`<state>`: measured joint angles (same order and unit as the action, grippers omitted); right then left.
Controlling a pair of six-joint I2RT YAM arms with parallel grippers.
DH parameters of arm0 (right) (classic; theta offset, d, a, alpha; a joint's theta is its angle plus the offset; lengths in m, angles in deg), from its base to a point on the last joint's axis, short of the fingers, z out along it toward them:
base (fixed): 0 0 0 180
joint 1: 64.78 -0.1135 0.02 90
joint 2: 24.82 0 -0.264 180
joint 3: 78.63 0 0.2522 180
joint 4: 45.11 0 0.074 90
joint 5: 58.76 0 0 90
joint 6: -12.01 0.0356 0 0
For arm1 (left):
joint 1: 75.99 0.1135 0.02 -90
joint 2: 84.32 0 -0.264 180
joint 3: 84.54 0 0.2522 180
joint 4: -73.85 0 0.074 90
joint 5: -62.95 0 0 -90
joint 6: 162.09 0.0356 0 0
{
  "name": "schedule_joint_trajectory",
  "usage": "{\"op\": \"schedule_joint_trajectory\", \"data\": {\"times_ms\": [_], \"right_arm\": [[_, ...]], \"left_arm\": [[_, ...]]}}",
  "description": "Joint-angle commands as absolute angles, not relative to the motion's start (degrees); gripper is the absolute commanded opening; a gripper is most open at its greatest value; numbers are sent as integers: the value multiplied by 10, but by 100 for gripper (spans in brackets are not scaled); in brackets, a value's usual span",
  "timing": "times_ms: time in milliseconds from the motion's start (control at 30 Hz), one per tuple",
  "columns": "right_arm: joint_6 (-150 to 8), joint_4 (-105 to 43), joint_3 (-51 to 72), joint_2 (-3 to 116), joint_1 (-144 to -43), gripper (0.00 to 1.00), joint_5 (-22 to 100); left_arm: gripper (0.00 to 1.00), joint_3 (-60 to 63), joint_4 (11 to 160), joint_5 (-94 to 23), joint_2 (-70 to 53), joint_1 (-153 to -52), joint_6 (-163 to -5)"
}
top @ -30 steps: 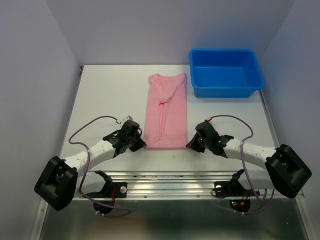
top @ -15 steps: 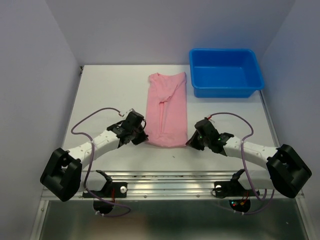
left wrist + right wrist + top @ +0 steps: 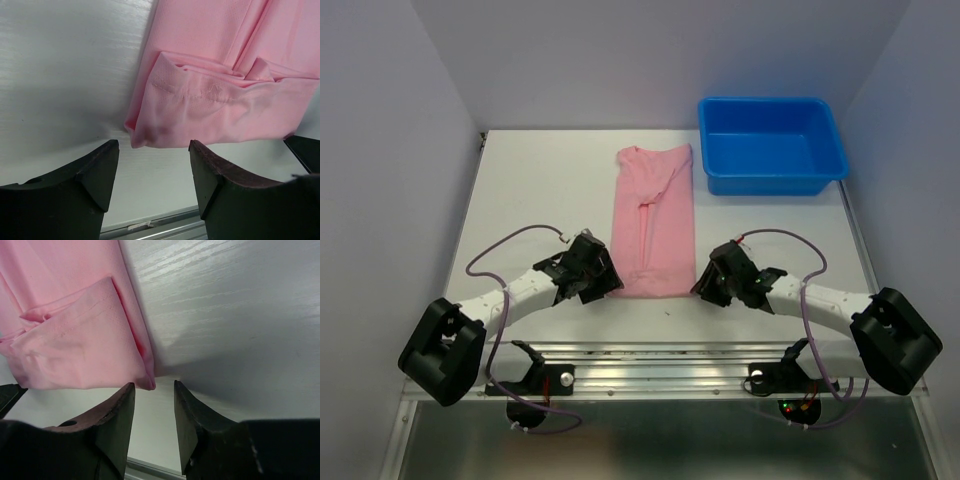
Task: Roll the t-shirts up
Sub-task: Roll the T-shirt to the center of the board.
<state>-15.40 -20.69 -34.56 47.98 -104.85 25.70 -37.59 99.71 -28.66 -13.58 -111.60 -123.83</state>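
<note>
The t-shirt (image 3: 653, 220) is plain light pink and lies folded into a long narrow strip running away from me down the middle of the table. Its near end is turned over onto itself in a short fold (image 3: 215, 107). My left gripper (image 3: 612, 284) stands open at the near left corner (image 3: 137, 135), with nothing between its fingers (image 3: 100, 170). My right gripper (image 3: 699, 287) is open at the near right corner (image 3: 147, 382), which lies just at the mouth of its gap (image 3: 154, 390). The fabric rests flat on the table.
A rigid blue tub (image 3: 770, 183) stands at the back right, apart from the shirt. White table (image 3: 540, 190) stretches to the left of the strip. A metal rail (image 3: 660, 355) runs along the near edge behind both grippers. Walls close in on both sides.
Both grippers were shut at the shirt's near corners and now stand open. The left arm has stayed in place at the corner. The near hem lies turned over.
</note>
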Motion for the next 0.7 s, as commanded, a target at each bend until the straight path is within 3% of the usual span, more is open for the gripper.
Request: {"op": "schedule_joint_trajectory", "data": {"times_ms": [0, 133, 267, 367, 600, 667], "right_arm": [[-158, -205, -346, 474, -1044, 43, 242], [-158, -205, -346, 476, -1044, 42, 242], [-157, -215, -350, 480, -1044, 40, 249], [-157, -226, -352, 484, -1044, 38, 255], [-156, -245, -352, 505, -1044, 24, 262], [-155, -247, -352, 506, -1044, 19, 261]], "left_arm": [[69, -383, 1000, -258, -156, -1118, -1234], [67, -394, 992, -261, -158, -1118, -1242], [55, -406, 978, -268, -150, -1118, -1249], [52, -415, 967, -286, -145, -1118, -1252], [49, -427, 948, -289, -139, -1118, -1256], [44, -430, 944, -290, -139, -1118, -1258]]}}
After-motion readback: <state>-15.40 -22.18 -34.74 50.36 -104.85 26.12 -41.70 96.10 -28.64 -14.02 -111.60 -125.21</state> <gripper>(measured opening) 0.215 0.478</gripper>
